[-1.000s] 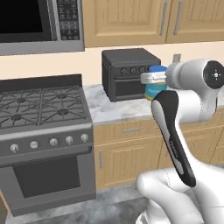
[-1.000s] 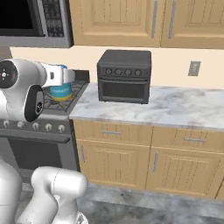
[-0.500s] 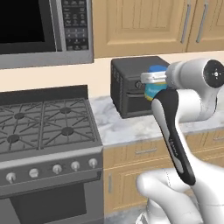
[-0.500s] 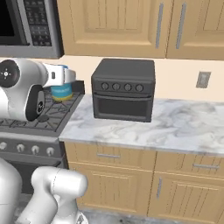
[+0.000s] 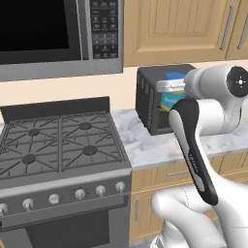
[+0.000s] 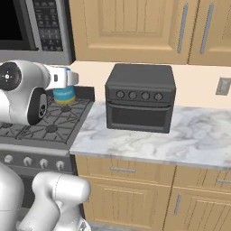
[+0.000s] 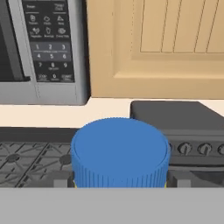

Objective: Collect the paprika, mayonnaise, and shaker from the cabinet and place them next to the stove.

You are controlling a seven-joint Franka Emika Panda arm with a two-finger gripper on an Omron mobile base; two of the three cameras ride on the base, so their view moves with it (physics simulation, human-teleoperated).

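1. Mayonnaise (image 7: 119, 151) is carried in the air by the gripper (image 7: 119, 186), raised above counter level; one jar counted.
2. Gripper state: clamped on the mayonnaise, with a dark finger (image 7: 180, 178) showing on either side of the blue lid in the hand view.
3. In the left base view the mayonnaise (image 5: 170, 99) appears in front of the black toaster oven (image 5: 147, 99), partly covered by the white arm (image 5: 213, 94).
4. In the right base view the mayonnaise (image 6: 64, 93) appears above the right rear part of the stove (image 6: 49, 124), its yellow band and light blue label visible below the gripper (image 6: 66, 79).
5. Surface: a grey-veined white marble counter (image 6: 180, 140) runs to the right of the stove (image 5: 58, 145) and carries the toaster oven (image 6: 140, 97).
6. Room: light wood wall cabinets (image 6: 135, 27) hang above the counter, with two vertical grey bar handles (image 6: 182, 28) visible in the right base view; a microwave (image 5: 53, 36) is mounted above the stove.
7. Base units of light wood with short handles (image 6: 123, 169) sit beneath the counter.
8. Right base view alone shows a wall outlet (image 6: 223, 85) to the right of the toaster oven.
9. Left base view alone shows the row of stove knobs (image 5: 80, 194) across its full width; six are counted.
10. Hand view shows the microwave keypad (image 7: 49, 43), the toaster oven top and knobs (image 7: 186, 149), and burner grates (image 7: 26, 164) behind the lid.
11. Counts: one stove, one microwave, one toaster oven.
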